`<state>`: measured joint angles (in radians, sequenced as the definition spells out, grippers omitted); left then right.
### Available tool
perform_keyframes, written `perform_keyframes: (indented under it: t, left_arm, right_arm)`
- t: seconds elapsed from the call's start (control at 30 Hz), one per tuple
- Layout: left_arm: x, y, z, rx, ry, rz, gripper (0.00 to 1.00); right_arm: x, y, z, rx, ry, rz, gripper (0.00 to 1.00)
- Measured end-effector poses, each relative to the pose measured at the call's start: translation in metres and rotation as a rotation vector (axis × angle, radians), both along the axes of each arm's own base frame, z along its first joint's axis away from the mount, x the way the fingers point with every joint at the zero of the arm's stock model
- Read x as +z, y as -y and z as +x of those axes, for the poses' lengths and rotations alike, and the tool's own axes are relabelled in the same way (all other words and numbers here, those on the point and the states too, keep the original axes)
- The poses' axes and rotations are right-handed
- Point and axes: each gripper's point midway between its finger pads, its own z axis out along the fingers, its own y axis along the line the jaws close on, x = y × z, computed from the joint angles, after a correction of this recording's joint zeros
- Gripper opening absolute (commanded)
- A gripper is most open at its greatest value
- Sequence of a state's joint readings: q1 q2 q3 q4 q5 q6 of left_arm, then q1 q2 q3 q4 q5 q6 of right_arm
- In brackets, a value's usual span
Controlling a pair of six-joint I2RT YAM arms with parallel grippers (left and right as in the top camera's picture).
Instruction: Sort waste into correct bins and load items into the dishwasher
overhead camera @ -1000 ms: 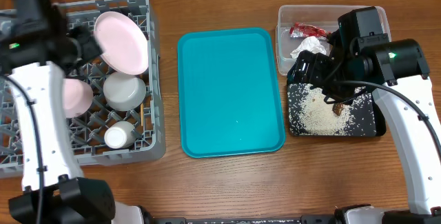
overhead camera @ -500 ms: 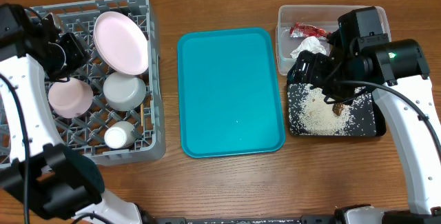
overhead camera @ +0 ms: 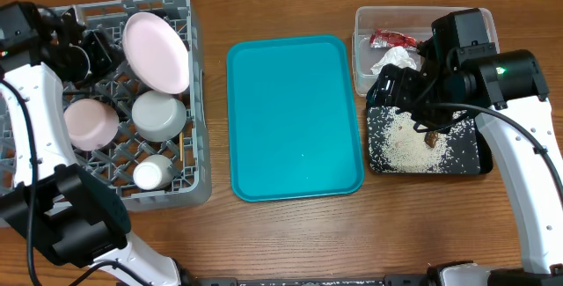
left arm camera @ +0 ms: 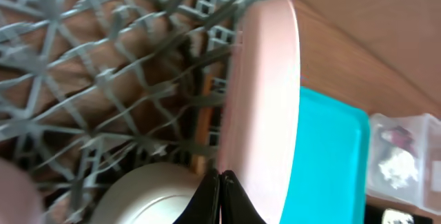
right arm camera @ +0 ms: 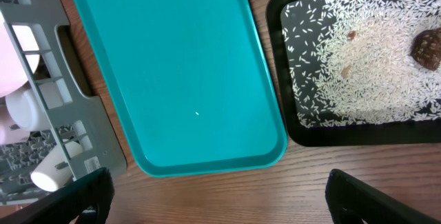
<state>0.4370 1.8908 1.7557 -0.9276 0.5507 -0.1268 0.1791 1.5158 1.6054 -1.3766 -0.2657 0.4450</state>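
Left gripper (left arm camera: 222, 179) was at upper left beside the racked plate (overhead camera: 157, 52), closed on its rim; right gripper (right arm camera: 227, 193) was held wide, empty. Loading seemed unfinished; work on the plate was still under way.

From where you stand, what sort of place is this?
Probably a tabletop mock-up of a dish-clearing station: a grey dish rack holding a plate, a teal serving tray, and a black tray of rice.

Flat teal serving tray (overhead camera: 295, 117) with rounded corners, lying mid-tabletop, brown wood-grain tabletop (overhead camera: 290, 233) showing all around it
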Motion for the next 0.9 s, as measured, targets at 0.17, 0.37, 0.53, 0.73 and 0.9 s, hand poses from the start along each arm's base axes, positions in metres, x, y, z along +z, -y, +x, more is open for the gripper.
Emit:
perform_keyframes:
  t: [0.17,0.37,0.53,0.73,0.9]
  left_arm:
    - [0.007,0.02,0.011,-0.056,0.046,-0.009,0.04]
    - [0.011,0.044,0.02,-0.112,0.076,-0.01,0.04]
    - [0.012,0.052,0.021,-0.136,0.079,-0.014,0.47]
    - [0.028,0.044,0.004,-0.108,0.06,-0.036,0.57]
    - [0.076,0.033,-0.024,-0.072,0.1,0.008,0.58]
  right_arm:
    - [0.0,0.0,0.0,0.001,0.001,0.0,1.0]
    - [0.0,0.0,0.0,0.001,0.001,0.0,1.0]
    - [0.0,0.0,0.0,0.001,-0.001,-0.001,1.0]
    - [0.0,0.0,-0.001,0.001,-0.002,0.0,1.0]
    - [0.0,0.0,0.0,0.001,0.0,0.0,1.0]
